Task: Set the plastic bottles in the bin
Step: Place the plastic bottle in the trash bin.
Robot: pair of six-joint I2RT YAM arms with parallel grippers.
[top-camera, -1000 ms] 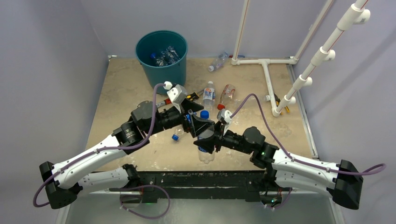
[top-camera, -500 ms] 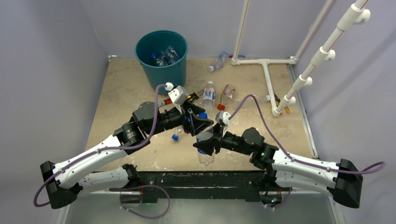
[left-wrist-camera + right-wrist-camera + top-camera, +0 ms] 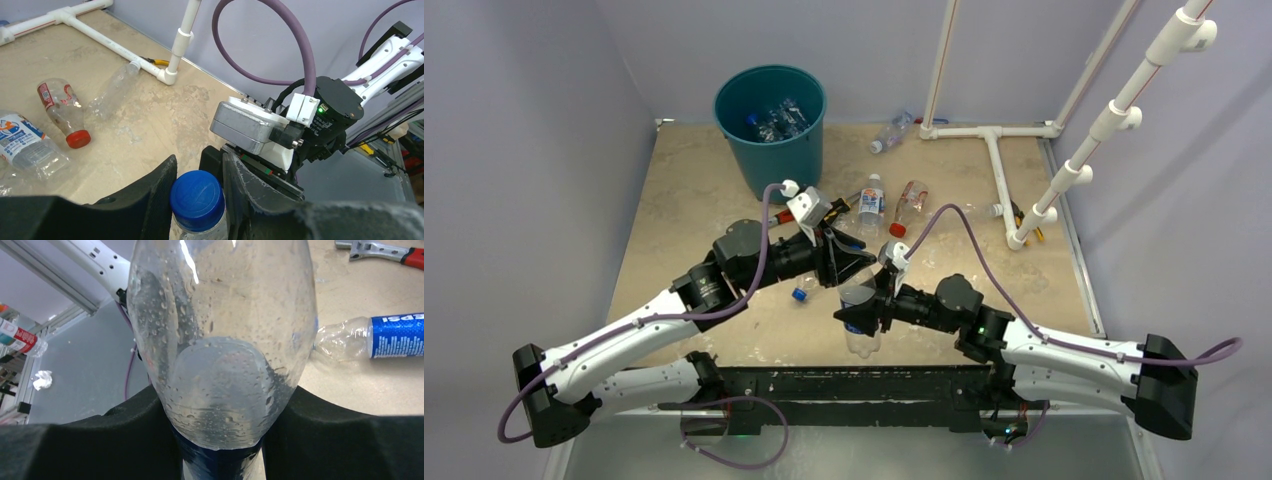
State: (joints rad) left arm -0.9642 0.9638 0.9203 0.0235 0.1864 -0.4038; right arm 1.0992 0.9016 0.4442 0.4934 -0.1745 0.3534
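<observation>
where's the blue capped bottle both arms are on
In the top view the blue-capped bottle is at centre, near the table's front edge, with its body clamped in the right pincer and its cap between the left pincer's fingers.

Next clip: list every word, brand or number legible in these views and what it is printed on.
"EPSI": on the clear plastic bottle with a blue label, right wrist view; rest of the word not visible, fine white print unreadable.
Blurred: print on the clear plastic bottle with a white-and-blue label, left wrist view.
Too small: label on the clear plastic bottle with a red cap.
Top view: nothing legible.
</observation>
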